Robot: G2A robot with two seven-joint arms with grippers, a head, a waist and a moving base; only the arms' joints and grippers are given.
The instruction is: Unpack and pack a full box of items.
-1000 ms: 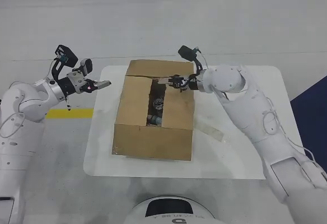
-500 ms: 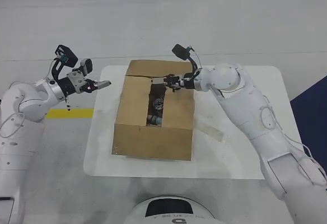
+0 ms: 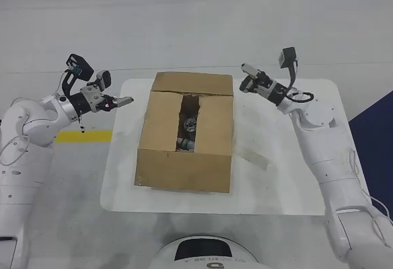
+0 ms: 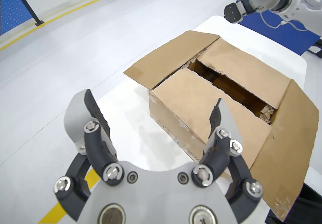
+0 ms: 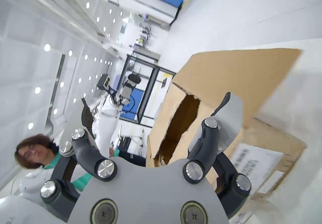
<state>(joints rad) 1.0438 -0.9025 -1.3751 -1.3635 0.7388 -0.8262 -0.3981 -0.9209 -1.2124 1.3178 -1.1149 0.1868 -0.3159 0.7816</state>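
Pincer status: my left pincer [image 4: 153, 101] is spread wide and holds nothing. It hangs off the left edge of the white rectangular bench [image 3: 277, 181], aimed at the brown cardboard box [image 3: 159, 128]. My right pincer [image 3: 243, 77] is likewise spread wide and empty, above the bench just beside the box's far right corner, clear of the cardboard. Box position: left half of the bench, resting flat. Its two long top flaps lie nearly closed, leaving a narrow slot between them. Small dark items [image 3: 188, 131] are visible through the slot; their kind cannot be determined.
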